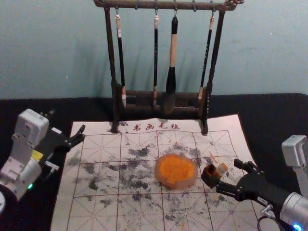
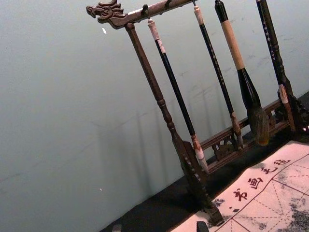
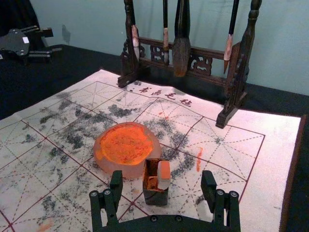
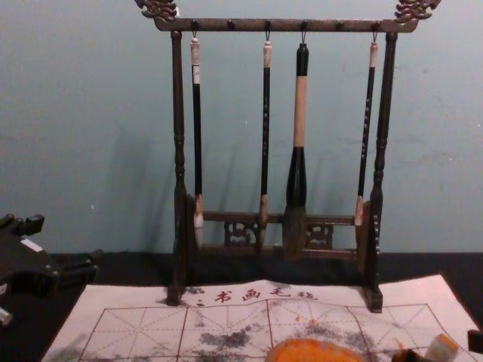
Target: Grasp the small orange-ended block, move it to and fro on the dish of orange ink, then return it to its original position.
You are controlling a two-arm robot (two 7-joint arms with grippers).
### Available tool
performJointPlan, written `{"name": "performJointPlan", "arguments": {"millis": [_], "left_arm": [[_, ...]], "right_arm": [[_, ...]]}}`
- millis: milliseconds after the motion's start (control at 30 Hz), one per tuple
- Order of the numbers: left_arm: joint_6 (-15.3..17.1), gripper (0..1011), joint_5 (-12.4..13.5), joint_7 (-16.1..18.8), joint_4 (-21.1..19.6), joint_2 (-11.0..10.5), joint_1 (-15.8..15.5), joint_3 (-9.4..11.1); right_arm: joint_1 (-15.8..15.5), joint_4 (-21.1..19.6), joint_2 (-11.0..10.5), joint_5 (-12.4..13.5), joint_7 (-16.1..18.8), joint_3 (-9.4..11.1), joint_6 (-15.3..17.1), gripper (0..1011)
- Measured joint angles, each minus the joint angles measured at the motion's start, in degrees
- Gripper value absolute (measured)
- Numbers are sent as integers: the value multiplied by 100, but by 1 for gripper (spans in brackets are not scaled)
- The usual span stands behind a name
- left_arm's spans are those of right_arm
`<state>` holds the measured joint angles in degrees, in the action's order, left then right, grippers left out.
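Right hand: wide apart; the right hand point(image 1: 227, 174) has its two fingers point(image 3: 116, 187) spread, with air between them and the block in the right wrist view.
Touching: I cannot tell if one finger touches the little dark box.
Right arm: it comes in from the right side in the head view, low over the white mat point(image 1: 96, 204), with its fingers reaching in toward the middle.
Block: the small block point(image 3: 164, 175) stands in the little dark box point(image 3: 155, 195), with its orange end up. It pokes out of the top, and leans a bit in the head view.
Block and hand: in the right wrist view, the block and its box show between the two fingers, nearly in the middle of the gap.
Orange dish: the round dish point(image 3: 126, 165) of orange ink sits on the mat, just to the left of the box in the head view. The hand is on the box's other side.
Left hand: parked over by the left edge of the mat; the left hand point(image 4: 69, 239) has its fingers apart.
Brush rack: the dark wooden rack point(image 1: 111, 57) stands behind the dish, at the back of the mat, with four brushes point(image 1: 172, 57) hanging down.
Bench: the dark bench point(image 1: 269, 113) is under the mat.
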<state>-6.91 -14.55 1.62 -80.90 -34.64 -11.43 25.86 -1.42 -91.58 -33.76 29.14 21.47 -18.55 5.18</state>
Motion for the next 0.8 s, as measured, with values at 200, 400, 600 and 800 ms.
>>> {"name": "performJointPlan", "arguments": {"millis": [200,400,600,800], "left_arm": [[0,1001,0,0,0,0,-1,0],[0,1001,0,0,0,0,0,0],[0,1001,0,0,0,0,0,0],[0,1001,0,0,0,0,0,0]], "right_arm": [[-6,11,52,-65,39,53,32,1002],[-6,11,49,-65,38,49,32,1002],[-6,11,45,-65,34,43,33,1002],[-6,10,43,-65,33,39,31,929]]}}
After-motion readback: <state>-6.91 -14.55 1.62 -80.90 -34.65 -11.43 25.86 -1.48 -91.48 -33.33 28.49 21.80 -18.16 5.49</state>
